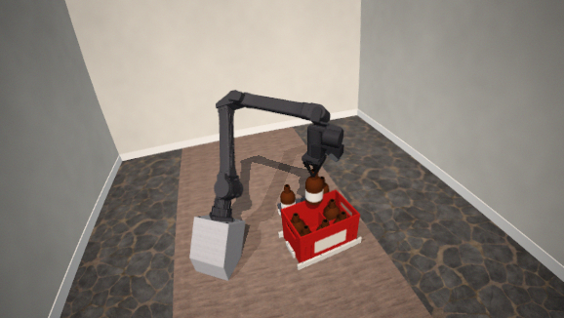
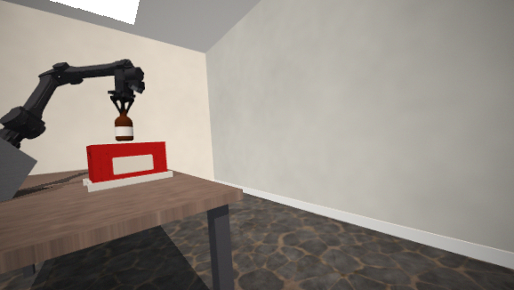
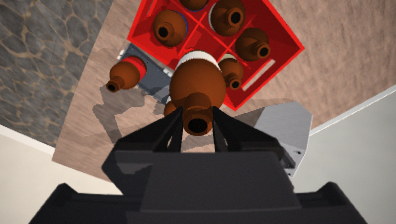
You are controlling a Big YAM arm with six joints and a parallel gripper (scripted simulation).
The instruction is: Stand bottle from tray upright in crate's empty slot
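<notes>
My gripper [image 1: 312, 171] is shut on the neck of a brown bottle [image 1: 314, 188] with a white label and holds it upright in the air. The held bottle also shows in the exterior view [image 2: 124, 127], just above the rim of the red crate [image 2: 126, 160]. In the wrist view the bottle [image 3: 197, 87] hangs over the near edge of the crate [image 3: 215, 45], between my fingers. The crate [image 1: 320, 224] holds several brown bottles. Behind it a grey tray [image 3: 150, 75] carries another bottle [image 1: 287, 195], which also shows in the wrist view [image 3: 123, 76].
The crate stands on a white base [image 1: 328, 254] on the wooden table. My arm's grey pedestal [image 1: 216, 246] stands to the left of the crate. The table's edge [image 2: 133, 231] is near the crate's front in the exterior view.
</notes>
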